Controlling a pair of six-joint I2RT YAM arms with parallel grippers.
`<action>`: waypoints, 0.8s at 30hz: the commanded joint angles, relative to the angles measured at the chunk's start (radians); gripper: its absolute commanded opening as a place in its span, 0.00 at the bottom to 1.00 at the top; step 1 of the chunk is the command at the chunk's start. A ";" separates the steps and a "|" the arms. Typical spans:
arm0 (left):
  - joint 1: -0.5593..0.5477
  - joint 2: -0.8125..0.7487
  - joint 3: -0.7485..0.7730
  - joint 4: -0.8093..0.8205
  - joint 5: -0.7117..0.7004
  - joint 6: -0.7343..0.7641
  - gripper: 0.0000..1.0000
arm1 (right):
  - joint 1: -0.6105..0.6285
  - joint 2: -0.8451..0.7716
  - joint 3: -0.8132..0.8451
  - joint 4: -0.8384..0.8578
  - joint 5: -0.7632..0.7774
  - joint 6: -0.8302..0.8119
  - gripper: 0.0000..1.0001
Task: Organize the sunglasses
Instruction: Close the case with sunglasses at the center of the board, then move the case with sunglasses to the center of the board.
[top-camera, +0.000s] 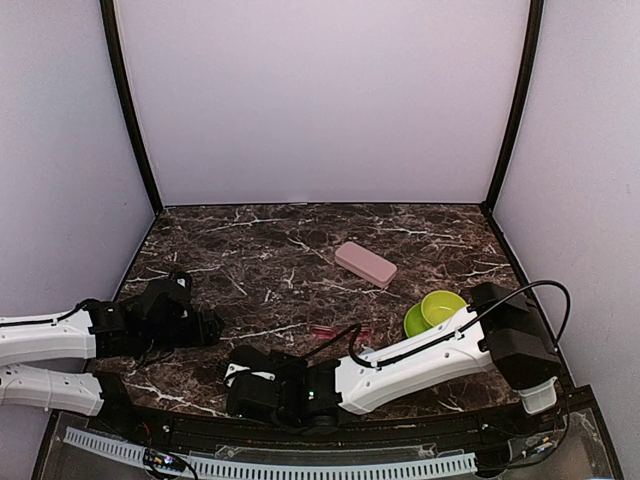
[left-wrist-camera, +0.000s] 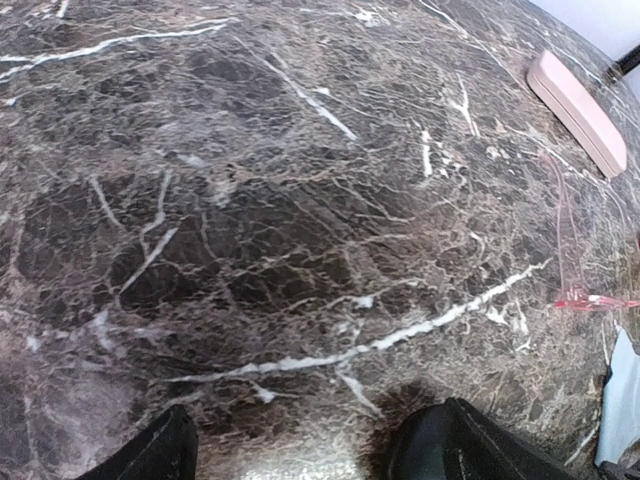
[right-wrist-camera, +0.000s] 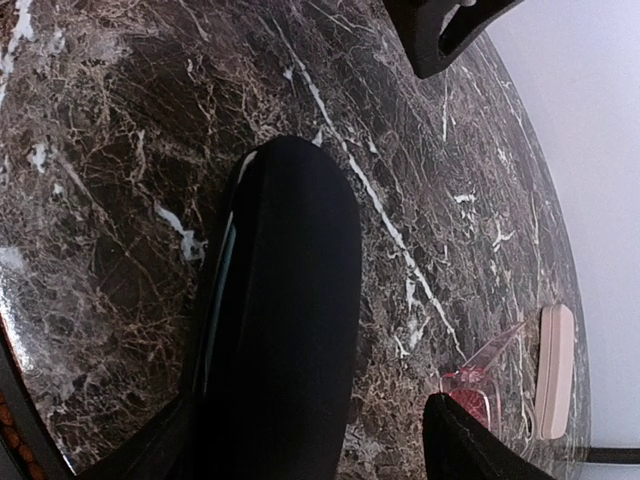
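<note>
Right wrist view puts my right gripper (right-wrist-camera: 300, 445) spread wide around the black case (right-wrist-camera: 285, 300), which lies lengthwise between the fingers (right-wrist-camera: 465, 440). That finger stands clear of the case, and I cannot tell whether the other one touches it. Left wrist view has my left gripper (left-wrist-camera: 310, 450) wide open too, holding nothing, over bare table (left-wrist-camera: 250, 200). The red-pink sunglasses (left-wrist-camera: 590, 300) lie on the table between the pink case (left-wrist-camera: 578, 110) and a blue cloth (left-wrist-camera: 622, 400) that only this view shows, cut off by the edge. From the top view I get the green bowl (top-camera: 435, 312) just right of the sunglasses, which the right arm's cable partly hides. The black case melts into the dark gripper there.
</note>
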 joint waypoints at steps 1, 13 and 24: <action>0.007 0.040 0.010 0.121 0.116 0.048 0.86 | -0.011 -0.035 -0.032 0.056 -0.043 0.047 0.77; -0.065 0.225 -0.054 0.331 0.248 -0.063 0.85 | -0.014 -0.052 -0.093 0.110 -0.022 0.089 0.77; -0.152 0.242 -0.098 0.286 0.151 -0.130 0.85 | -0.014 -0.095 -0.176 0.189 -0.016 0.121 0.78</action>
